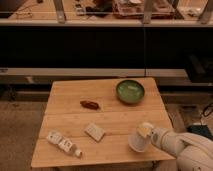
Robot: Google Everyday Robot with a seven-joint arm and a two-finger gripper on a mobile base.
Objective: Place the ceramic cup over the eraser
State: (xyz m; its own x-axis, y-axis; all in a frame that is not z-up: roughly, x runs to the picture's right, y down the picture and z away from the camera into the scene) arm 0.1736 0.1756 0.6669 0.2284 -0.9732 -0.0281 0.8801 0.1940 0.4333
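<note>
The white ceramic cup [136, 143] hangs tilted over the front right part of the wooden table [115, 120], its mouth turned down and to the left. My gripper [145, 131] is opening at the cup's upper end, with the white arm [175, 142] reaching in from the lower right. The eraser is hidden from view; I cannot tell whether it lies under the cup.
A green bowl [130, 91] stands at the table's back right. A small brown object [90, 104] lies near the middle. In the front half lie a flat white block [94, 132] and, to its left, a white bottle [62, 142]. Dark shelving runs behind.
</note>
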